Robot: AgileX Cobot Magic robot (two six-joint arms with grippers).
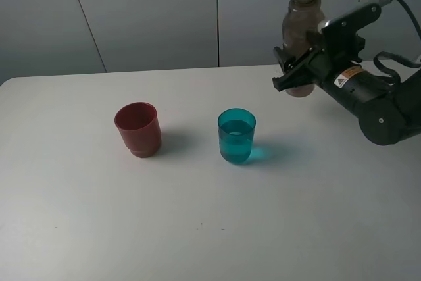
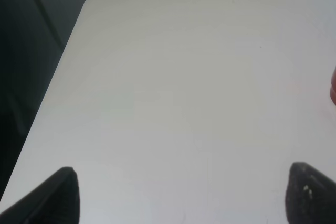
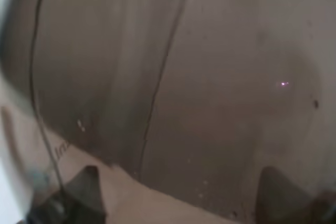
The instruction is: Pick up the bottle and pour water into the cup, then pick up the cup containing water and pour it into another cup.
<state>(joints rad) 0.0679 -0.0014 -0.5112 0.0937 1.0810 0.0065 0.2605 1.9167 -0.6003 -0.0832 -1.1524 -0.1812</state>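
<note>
White table under grey wall panels. Upper right of frame: right gripper clamped around smoky bottle, upright. Centre: teal cup holding water; red cup left of it, apart. Left gripper spread wide, empty. Risk: bottle toppling on release if set down tilted. Cannot tell whether base touches table, nor any water inside; right wrist view blurred.

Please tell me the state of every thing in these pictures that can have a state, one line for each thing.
bottle: upright, without cap, gripped by the right tool.
teal cup: upright on the table, with water in it, not held.
red cup: upright on the table, seems empty, not held.
right tool: shut on the bottle.
left tool: open, holds nothing.
</note>
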